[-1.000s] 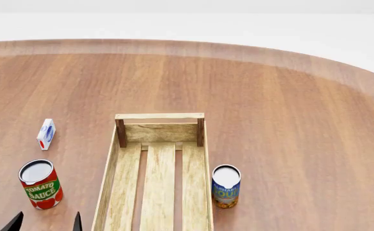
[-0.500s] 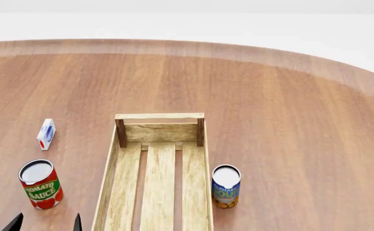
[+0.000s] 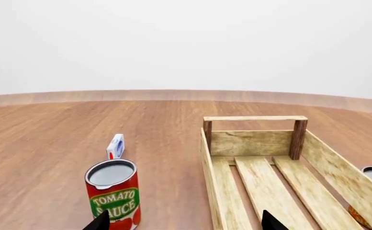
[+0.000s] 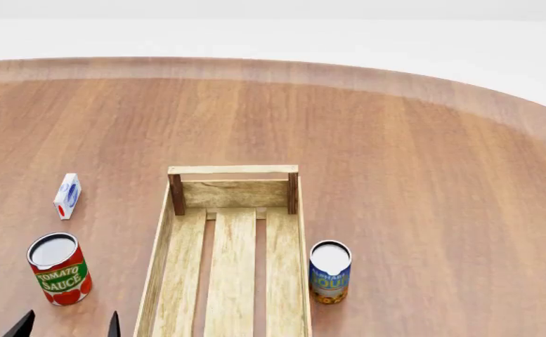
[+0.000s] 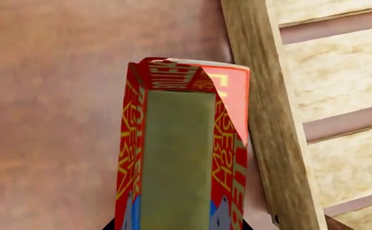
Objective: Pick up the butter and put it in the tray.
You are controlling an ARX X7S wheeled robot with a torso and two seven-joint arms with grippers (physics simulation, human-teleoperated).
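Right now the butter (image 5: pixel 182 153) fills the right wrist view, just beside the tray's (image 5: pixel 269 124) side wall and outside it, above the table (image 5: pixel 51 120) — whether the right gripper pinches it, I cannot tell. Left of the tray, the left gripper's (image 4: pixel 67 326) fingertips (image 4: pixel 113 324) stand spread, holding nothing. Beyond them is a tomato can (image 4: pixel 58 269); farther still, a small carton (image 4: pixel 67 196). Just right of the tray stands a soup can (image 4: pixel 330 272).
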